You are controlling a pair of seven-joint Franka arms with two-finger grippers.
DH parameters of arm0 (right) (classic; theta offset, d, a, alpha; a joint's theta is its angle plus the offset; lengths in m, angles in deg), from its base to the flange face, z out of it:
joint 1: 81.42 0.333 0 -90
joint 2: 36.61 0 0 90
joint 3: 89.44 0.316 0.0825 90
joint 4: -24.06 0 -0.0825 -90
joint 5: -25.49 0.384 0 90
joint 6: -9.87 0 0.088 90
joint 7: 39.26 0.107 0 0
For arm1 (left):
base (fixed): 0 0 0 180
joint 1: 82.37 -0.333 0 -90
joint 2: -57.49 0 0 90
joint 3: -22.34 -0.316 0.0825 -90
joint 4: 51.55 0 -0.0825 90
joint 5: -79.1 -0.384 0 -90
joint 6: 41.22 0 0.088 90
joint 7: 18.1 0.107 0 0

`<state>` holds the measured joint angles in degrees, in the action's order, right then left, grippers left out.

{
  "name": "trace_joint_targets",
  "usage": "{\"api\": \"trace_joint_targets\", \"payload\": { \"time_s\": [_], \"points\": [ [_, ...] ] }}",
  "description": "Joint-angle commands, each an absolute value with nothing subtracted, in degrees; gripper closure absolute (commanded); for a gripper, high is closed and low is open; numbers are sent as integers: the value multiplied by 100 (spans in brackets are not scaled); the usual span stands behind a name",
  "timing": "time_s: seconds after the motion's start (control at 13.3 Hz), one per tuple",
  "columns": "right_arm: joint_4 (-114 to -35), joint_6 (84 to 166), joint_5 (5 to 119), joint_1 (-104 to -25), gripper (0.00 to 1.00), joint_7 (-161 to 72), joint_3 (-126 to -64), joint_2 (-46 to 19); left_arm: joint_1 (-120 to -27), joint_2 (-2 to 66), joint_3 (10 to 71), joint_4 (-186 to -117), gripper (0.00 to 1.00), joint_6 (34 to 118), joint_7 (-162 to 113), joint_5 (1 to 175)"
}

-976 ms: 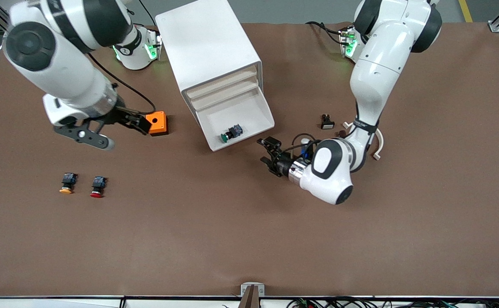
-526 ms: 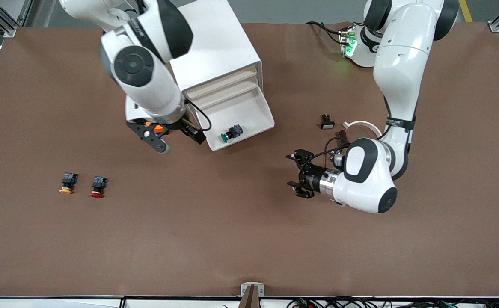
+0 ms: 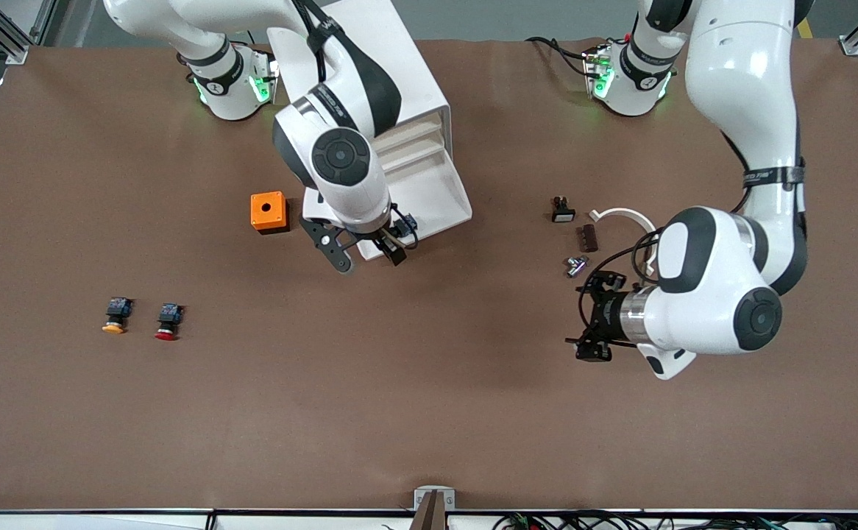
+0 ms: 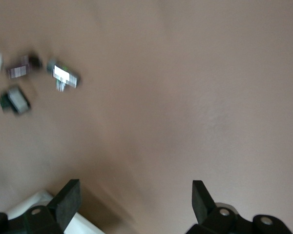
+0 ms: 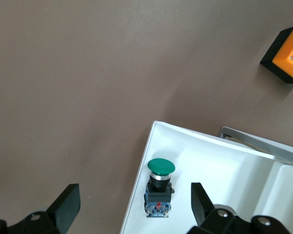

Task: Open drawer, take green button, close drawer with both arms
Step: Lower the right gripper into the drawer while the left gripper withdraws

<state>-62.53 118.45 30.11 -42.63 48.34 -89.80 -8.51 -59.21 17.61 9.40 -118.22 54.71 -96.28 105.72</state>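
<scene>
We are hovering our right gripper (image 3: 366, 250) over the front rim of the wide shallow white tray drawer (image 3: 440, 193), which is standing pulled out of the white box cabinet (image 3: 355, 70) with its 3 shut siblings stacked above it; the black fingers are spread wide and gripping nothing. The small push button with a round green cap and black-and-blue body (image 5: 159, 187) is lying on its side in the drawer's front corner, close against the side wall. That closeness is what we are judging to be the main risk: 1 finger could land on the thin white rim instead of inside, nudging the tray or tipping the button away, and the rounded cap could squirt out of a pinch taken too near its end. Our left gripper (image 3: 597, 316) is still moving with fingers parted and empty, over bare brown tabletop (image 3: 429, 412) toward the left arm's end. Elsewhere we are seeing an orange cube with a hole (image 3: 268, 212) beside the drawer, 2 similar buttons, 1 yellow-orange-capped (image 3: 115, 315) and 1 red-capped (image 3: 168, 322), and small dark parts with a white curved clip (image 3: 624, 215) near the left arm. Nothing is blocking the descent.
</scene>
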Motion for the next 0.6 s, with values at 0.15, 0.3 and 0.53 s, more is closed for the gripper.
{"api": "trace_joint_targets", "payload": {
  "time_s": [0.15,0.3,0.53],
  "points": [
    [-6207,11789,3111,-4205,0,4907,-9032,-665,-5917,2031,924,-11975,0,5458,-7633,9398],
    [-6216,11772,3111,-4073,0,4907,-9032,-516,-5926,2110,924,-12089,0,5440,-6412,9193],
    [-6208,11789,3111,-3950,0,4907,-9032,-278,-6084,2277,924,-12186,0,5396,-5486,9167]
  ]
}}
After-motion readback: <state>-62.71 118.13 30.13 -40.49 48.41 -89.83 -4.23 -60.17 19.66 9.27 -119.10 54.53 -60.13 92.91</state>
